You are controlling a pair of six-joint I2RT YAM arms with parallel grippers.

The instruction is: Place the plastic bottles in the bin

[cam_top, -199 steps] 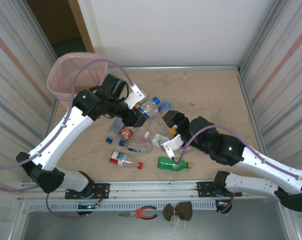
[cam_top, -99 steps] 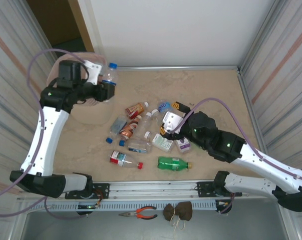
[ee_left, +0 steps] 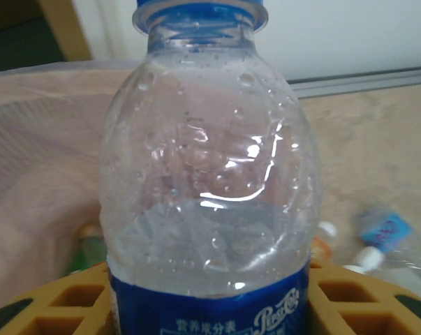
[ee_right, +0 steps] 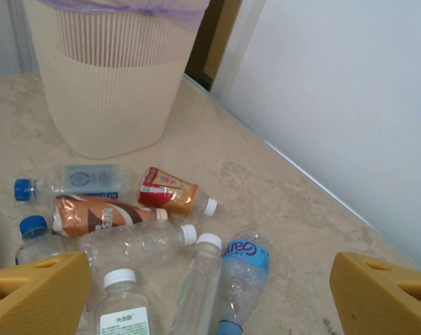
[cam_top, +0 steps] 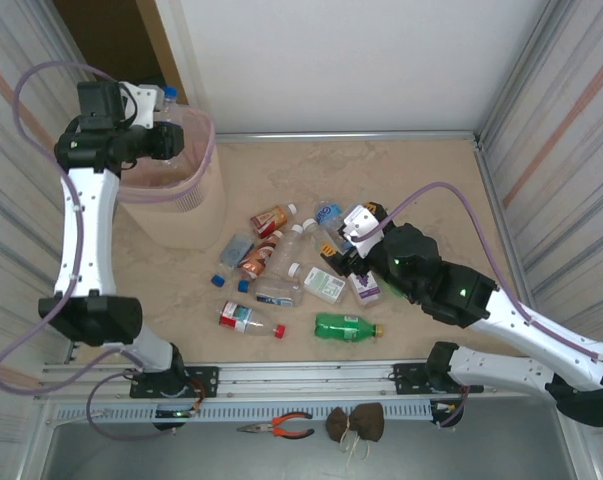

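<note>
Beige marbled tabletop (cam_top: 421,190), walled by ribbed metal panels (cam_top: 571,150), carries a beige ribbed plastic bin (cam_top: 176,205) with a pale pink liner (cam_top: 203,140) at its far left corner. Seen from above, the left gripper (cam_top: 153,140) is raised at the bin's open top, clamped on a clear plastic bottle with a blue cap and a blue label (cam_top: 167,120). The left wrist camera adds what that view cannot. It shows droplets inside the bottle (ee_left: 210,174) and white lettering on its label. A yellow finger (ee_left: 49,310) presses in on each side of the label, and the pale pink liner (ee_left: 35,139) lies behind and below.

Loose bottles lie scattered around the middle of the table. Closest to the near edge are a green plastic bottle with a yellow cap (cam_top: 343,326) and a clear bottle with a red cap (cam_top: 247,319), both plain from above. The right gripper (cam_top: 353,232) hangs over the right side of the cluster, its jaws spread wide with nothing between them.

Its wrist camera looks towards the bin (ee_right: 112,84), with a yellow finger (ee_right: 35,293) at each lower corner. It makes out labels that the overhead view blurs:
- a red-labelled bottle with a white cap (ee_right: 172,192)
- a brown-labelled bottle (ee_right: 102,215)
- a clear bottle with a blue label band (ee_right: 244,259)
- a clear bottle with a blue cap (ee_right: 70,180), lying nearest the bin's foot
</note>
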